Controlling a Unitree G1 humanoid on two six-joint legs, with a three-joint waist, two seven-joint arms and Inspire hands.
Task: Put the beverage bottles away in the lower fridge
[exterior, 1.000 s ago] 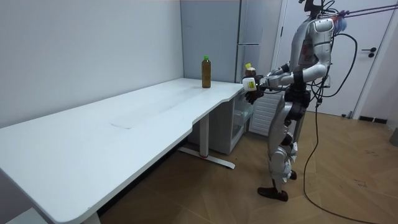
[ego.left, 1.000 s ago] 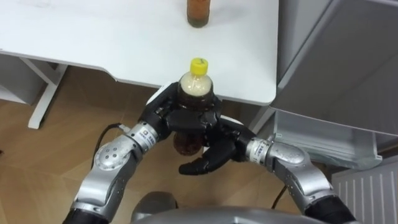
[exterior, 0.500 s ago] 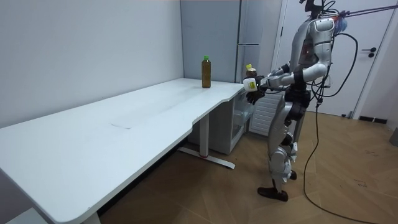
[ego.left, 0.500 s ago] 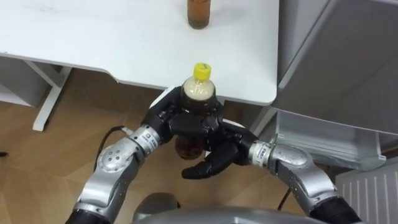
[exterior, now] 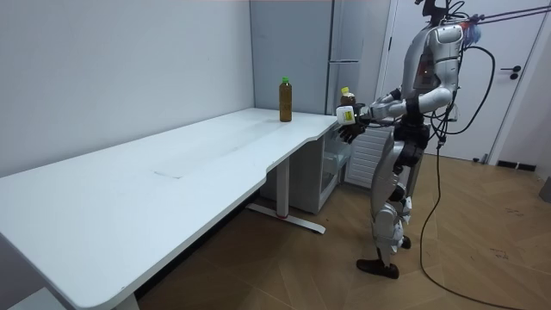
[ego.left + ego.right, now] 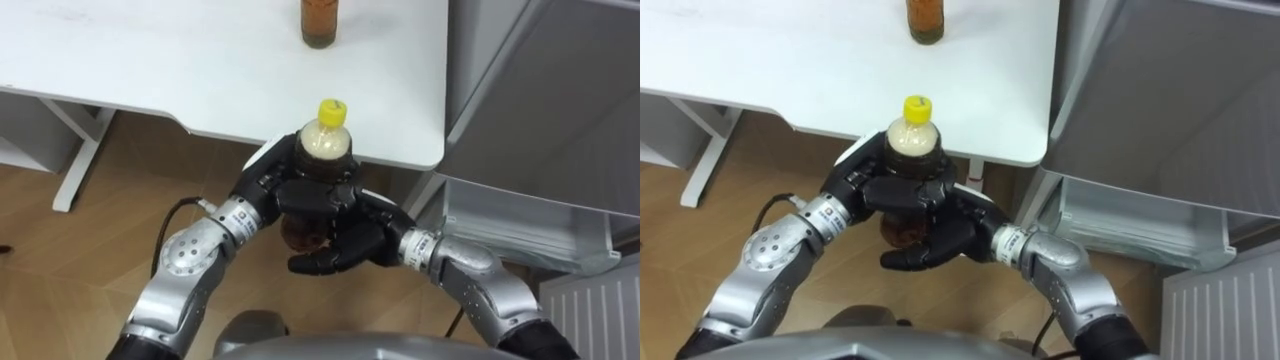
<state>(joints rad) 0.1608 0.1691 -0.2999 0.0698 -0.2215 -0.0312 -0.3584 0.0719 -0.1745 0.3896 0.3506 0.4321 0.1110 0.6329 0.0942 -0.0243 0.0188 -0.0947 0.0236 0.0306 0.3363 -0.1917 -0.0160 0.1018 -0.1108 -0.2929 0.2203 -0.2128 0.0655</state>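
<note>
I hold a brown drink bottle (image 6: 326, 150) with a yellow cap upright in front of me, just off the white table's near corner. My left hand (image 6: 268, 190) is curled round its body from the left. My right hand (image 6: 345, 245) lies against the bottle's lower part, its fingers fairly straight beneath the base. A second brown bottle (image 6: 322, 20) stands on the table (image 6: 200, 70) at its far edge; the room view shows its green cap (image 5: 285, 81). The grey fridge (image 6: 560, 90) rises to my right, its lower compartment (image 6: 520, 225) open.
I stand at the table's end (image 5: 310, 129), right beside the fridge (image 5: 344, 52). Wooden floor (image 6: 60, 260) lies below, and a table leg (image 6: 75, 150) runs at the left. A white radiator-like panel (image 6: 600, 310) shows at the lower right.
The bottle has risen a little and shifted slightly right. My right hand has drawn in closer under it.
</note>
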